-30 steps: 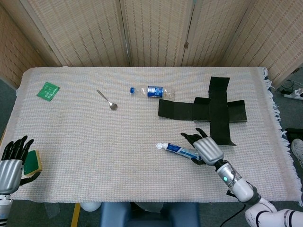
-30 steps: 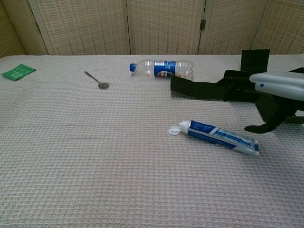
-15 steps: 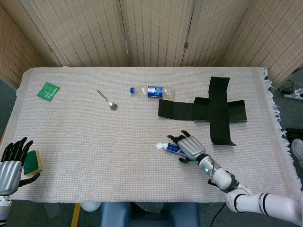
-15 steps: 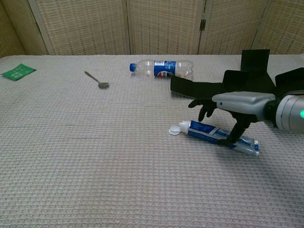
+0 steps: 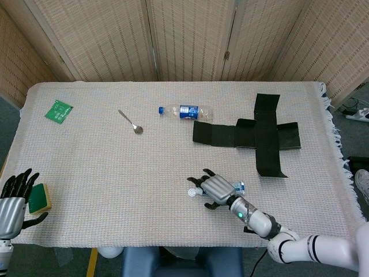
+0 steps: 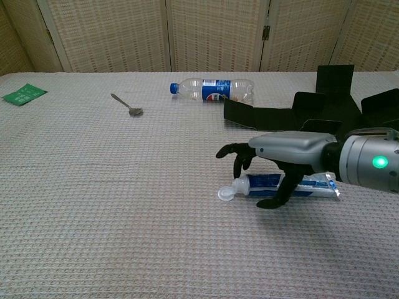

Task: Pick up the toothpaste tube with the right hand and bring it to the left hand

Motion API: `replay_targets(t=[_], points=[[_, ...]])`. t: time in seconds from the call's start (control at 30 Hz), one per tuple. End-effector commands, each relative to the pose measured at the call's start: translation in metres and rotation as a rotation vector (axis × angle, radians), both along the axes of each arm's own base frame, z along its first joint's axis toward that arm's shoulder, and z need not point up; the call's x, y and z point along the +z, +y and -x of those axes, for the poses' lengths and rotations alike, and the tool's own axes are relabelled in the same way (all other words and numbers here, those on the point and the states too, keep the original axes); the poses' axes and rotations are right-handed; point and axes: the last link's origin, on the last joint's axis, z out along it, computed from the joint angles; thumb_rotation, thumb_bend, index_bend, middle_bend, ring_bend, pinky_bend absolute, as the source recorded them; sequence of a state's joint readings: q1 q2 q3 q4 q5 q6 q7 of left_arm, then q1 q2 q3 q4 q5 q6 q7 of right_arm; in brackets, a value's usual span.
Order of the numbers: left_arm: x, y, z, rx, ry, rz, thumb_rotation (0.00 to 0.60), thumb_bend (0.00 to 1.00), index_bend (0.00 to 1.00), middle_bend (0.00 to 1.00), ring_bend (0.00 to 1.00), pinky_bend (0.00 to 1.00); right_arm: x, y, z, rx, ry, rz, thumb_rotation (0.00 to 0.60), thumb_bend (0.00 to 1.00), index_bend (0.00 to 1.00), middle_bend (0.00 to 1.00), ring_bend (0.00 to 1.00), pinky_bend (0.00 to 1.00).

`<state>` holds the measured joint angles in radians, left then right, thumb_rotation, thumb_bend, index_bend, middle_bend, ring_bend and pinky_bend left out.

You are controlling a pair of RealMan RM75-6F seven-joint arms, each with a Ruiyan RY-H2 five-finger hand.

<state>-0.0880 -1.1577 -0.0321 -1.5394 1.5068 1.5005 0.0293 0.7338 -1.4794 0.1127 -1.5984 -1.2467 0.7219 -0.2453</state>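
The toothpaste tube (image 6: 312, 184) is blue and white and lies flat on the cloth, its white cap (image 6: 227, 194) pointing left. My right hand (image 6: 283, 151) arches over the tube. Its fingers (image 6: 239, 163) come down behind the cap end and its thumb touches the near side. From the head view the right hand (image 5: 214, 188) hides most of the tube, leaving only the cap (image 5: 191, 193) and the tail (image 5: 240, 186) in sight. My left hand (image 5: 14, 198) waits at the table's near left corner, fingers spread and holding nothing.
A water bottle (image 6: 212, 89), a spoon (image 6: 127, 104) and a green packet (image 6: 24, 94) lie toward the back. A flattened black box (image 5: 256, 136) spreads behind the right hand. A green block (image 5: 39, 197) sits beside the left hand.
My right hand has moved left along the tube to its cap end and lowered around it. The tube has swung its cap end toward me and turned almost level. The left hand stayed put.
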Motion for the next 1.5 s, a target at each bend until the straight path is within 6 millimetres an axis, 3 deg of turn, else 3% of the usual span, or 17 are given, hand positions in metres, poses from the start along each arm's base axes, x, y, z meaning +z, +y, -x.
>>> replay_targets(t=[0.03,0.17,0.37,0.97,1.5], points=[[0.0,0.0,0.0,0.0,-0.001,0.002,0.6,0.17,0.06,0.0,0.01,0.0,0.011,-0.005,0.013,0.006,0.01,0.097,0.6,0.35,0.14,0.29,0.25,0.06],[0.0,0.0,0.0,-0.001,-0.003,0.002,0.6,0.17,0.06,0.0,0.01,0.0,0.019,-0.006,0.028,-0.008,0.039,0.179,0.6,0.35,0.14,0.23,0.26,0.13],[-0.001,0.002,-0.004,-0.009,-0.009,0.008,0.6,0.17,0.06,0.0,0.01,0.0,0.02,0.001,0.043,-0.061,0.057,0.212,0.6,0.35,0.14,0.24,0.28,0.19],[0.0,-0.004,-0.003,-0.001,-0.015,0.01,0.6,0.17,0.06,0.0,0.01,0.0,-0.003,0.007,0.05,-0.033,0.091,0.209,0.6,0.35,0.36,0.36,0.36,0.19],[0.0,-0.004,-0.003,-0.006,-0.017,0.011,0.6,0.17,0.07,0.0,0.01,0.0,-0.005,0.002,0.055,-0.07,0.076,0.216,0.6,0.35,0.42,0.41,0.41,0.21]])
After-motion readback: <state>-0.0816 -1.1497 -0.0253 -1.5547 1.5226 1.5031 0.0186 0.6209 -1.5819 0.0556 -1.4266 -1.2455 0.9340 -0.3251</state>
